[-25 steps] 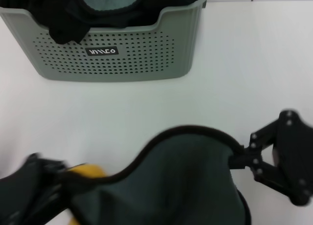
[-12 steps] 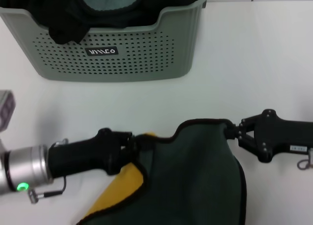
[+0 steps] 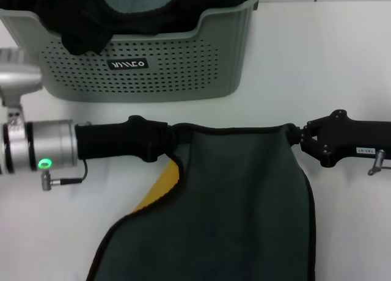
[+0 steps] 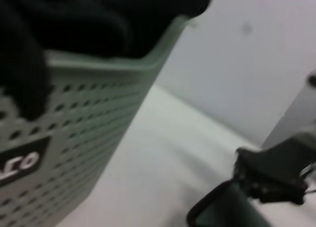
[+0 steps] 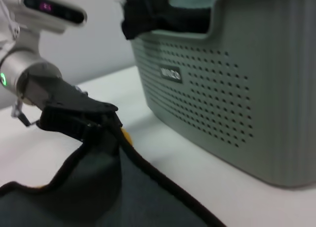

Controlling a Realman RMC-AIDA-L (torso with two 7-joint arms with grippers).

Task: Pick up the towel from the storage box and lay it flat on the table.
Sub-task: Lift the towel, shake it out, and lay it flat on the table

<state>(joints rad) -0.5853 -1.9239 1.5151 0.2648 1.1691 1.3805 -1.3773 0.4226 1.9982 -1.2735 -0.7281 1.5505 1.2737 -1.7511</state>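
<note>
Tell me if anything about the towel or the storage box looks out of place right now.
One thing: the towel, held stretched by its top corners between the left gripper and right gripper, has its left edge folded over, showing its yellow face. A black cloth also droops over the storage box rim. Nothing looks damaged.

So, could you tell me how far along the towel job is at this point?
Done: the towel is out of the storage box. In hand: the left gripper and right gripper each pinch a top corner, stretching its edge taut. Left: lowering it flat onto the table and letting go.
</note>
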